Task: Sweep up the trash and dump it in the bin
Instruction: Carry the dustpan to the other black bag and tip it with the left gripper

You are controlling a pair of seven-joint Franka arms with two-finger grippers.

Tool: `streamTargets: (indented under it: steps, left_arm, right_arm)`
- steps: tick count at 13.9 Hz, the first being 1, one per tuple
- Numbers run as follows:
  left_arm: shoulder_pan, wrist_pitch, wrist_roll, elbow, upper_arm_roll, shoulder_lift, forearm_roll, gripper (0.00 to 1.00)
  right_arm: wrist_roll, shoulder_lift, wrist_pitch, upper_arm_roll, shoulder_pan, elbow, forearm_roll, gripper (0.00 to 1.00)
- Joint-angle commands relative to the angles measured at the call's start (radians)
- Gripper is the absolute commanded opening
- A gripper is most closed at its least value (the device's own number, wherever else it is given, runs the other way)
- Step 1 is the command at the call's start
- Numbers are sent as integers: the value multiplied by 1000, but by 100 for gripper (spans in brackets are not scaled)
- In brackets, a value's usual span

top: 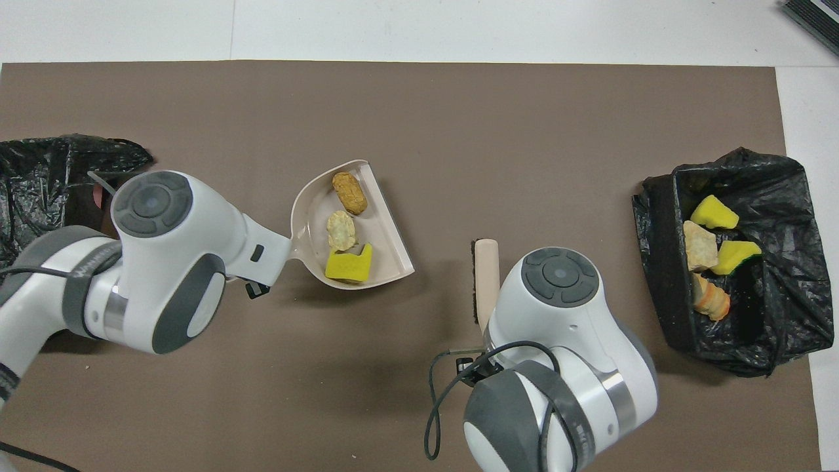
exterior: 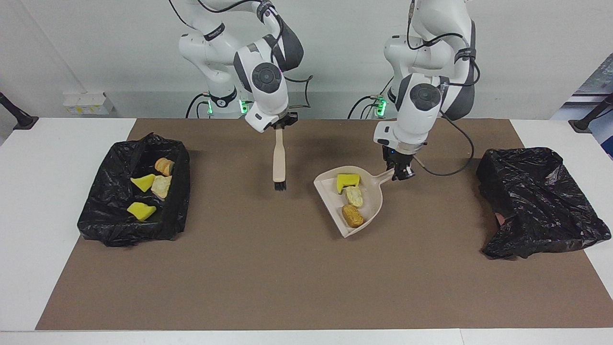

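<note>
1. The left pincer [exterior: 401, 175] is clamped on the handle of the beige dustpan [exterior: 371, 211], lifted over the brown mat [exterior: 287, 278] on the counter [exterior: 28, 191].
2. Three bits of trash sit in the dustpan: a yellow sponge chunk [exterior: 347, 181], a pale lump [exterior: 355, 196] and an orange-brown lump [exterior: 352, 216] (all in a row).
3. The right pincer [exterior: 278, 127] is clamped on the top of the brush [exterior: 278, 165], which is held at a slant beside the dustpan, apart from it.
4. The partly filled bin [exterior: 110, 225], lined with a black bag, sits past the brush, at the right arm's end. It has more trash [exterior: 161, 186] in it.
5. Another black bag [exterior: 541, 201] lies on the dustpan's other flank, at the left arm's end.
</note>
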Motion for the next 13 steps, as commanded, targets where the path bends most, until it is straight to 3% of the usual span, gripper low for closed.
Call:
streamTargets:
  steps: [1,3,7,11,13]
  left_arm:
    - [83,-104,127,190,-8,86,11,0]
    - [164,-100,321,230,-7,88,7,0]
    - [302,-108,502,255,-7,89,0,0]
    - [463,-155,749,307,-7,96,10,0]
    - [559,-152,866,333,-7,112,17,0]
  right_arm:
    - [86,-31,60,1,99,-46,44,0]
    - [141,9,135,1,174,-52,58,0]
    - [221,113,219,1,273,-67,59,0]
    - [259,135,303,1,323,-109,59,0]
    - [263,135,295,1,333,-112,59,15]
